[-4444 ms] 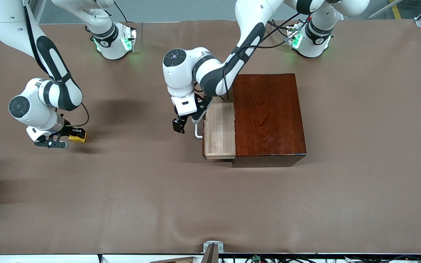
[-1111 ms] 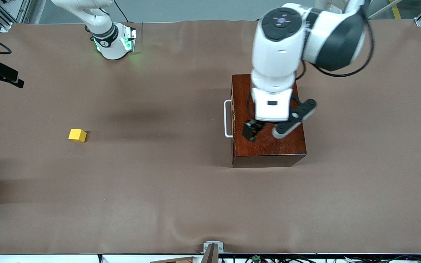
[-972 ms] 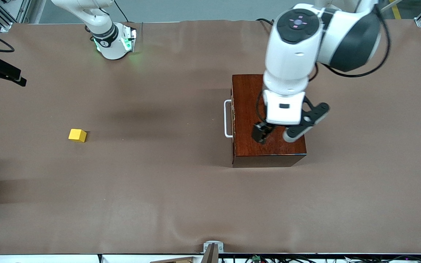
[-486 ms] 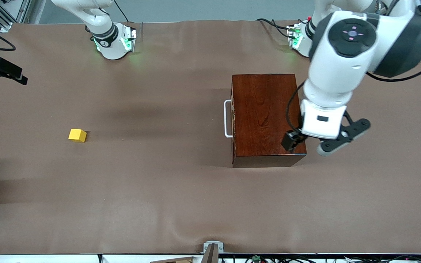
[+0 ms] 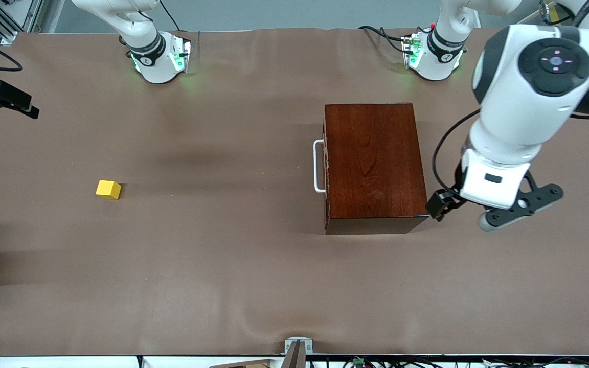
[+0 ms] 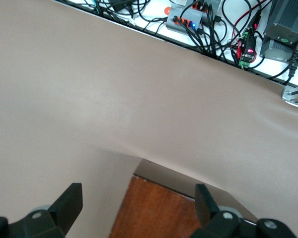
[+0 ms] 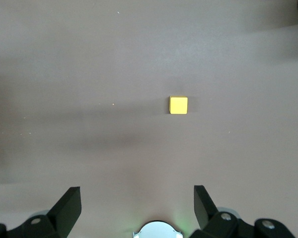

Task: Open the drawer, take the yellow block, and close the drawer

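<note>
- wooden box [image 5: 374, 166] on table [image 5: 223, 286], toward left arm's end
- drawer [image 5: 326, 166] pushed in, handle [image 5: 318, 166] facing right arm's end
- yellow block [image 5: 108, 189] on table, well apart from box, toward right arm's end

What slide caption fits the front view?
Drawer shut, yellow block on table, left pincer open beside box.

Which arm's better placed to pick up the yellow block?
Right, probably. The right claw is open, and its wrist view looks down on the yellow block lying free on the table. The left claw, also open, hangs beside the wooden box at the left arm's end.
</note>
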Tool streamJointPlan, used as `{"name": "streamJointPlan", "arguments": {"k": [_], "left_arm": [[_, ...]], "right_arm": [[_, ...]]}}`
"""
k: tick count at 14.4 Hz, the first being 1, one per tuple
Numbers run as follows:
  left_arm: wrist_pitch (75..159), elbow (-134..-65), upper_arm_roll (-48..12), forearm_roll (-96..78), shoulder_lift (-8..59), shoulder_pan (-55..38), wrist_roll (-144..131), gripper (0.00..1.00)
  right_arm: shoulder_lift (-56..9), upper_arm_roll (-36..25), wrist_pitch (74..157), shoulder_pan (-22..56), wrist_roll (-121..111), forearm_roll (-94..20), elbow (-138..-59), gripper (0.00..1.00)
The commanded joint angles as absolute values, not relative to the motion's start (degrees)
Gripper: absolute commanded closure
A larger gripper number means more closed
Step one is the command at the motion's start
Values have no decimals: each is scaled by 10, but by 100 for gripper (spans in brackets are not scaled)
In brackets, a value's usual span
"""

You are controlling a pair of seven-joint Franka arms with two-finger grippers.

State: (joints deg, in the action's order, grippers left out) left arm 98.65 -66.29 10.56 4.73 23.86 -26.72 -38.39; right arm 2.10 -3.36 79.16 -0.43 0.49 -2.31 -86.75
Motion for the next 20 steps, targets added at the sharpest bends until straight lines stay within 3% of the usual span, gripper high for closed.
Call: {"name": "streamJointPlan", "arguments": {"k": [1, 20], "left_arm": [[974, -678, 99, 39, 217, -246, -329, 0], [926, -682, 99, 28, 177, -173, -137, 0]], "right_arm": [[33, -27, 792, -10, 13, -23, -879, 0], [33, -27, 787, -6, 15, -24, -876, 0]]}}
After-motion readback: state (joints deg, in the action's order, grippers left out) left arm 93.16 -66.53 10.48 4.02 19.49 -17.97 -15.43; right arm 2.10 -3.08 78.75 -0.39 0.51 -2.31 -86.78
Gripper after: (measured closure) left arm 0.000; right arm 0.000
